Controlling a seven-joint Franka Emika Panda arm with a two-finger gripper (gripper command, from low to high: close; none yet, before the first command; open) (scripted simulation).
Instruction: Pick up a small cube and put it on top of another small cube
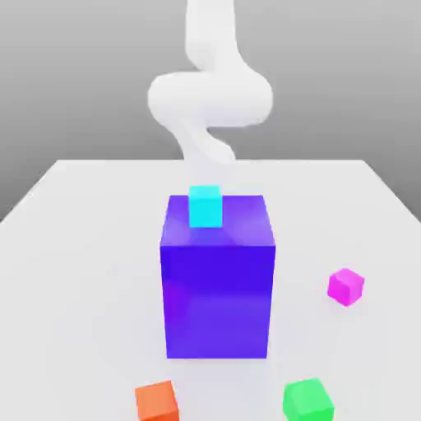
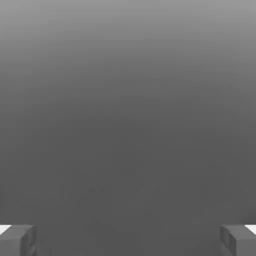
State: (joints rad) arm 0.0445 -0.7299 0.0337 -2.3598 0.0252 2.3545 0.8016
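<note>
Four small cubes show in the exterior view. A cyan cube (image 1: 205, 205) sits on top of a large blue block (image 1: 218, 288), near the middle. On the table lie a magenta cube (image 1: 345, 286) at the exterior view's right, an orange cube (image 1: 156, 400) at the front left and a green cube (image 1: 308, 400) at the front right. My white arm (image 1: 210, 90) rises behind the blue block. In the hand view my gripper (image 2: 128, 240) is open, its grey fingertips (image 2: 17, 240) far apart with nothing between them, against plain grey background.
The white table (image 1: 82, 247) stretches around the tall blue block, which stands in the middle between the arm and the front cubes. Bare table surface lies to the exterior view's left of the block.
</note>
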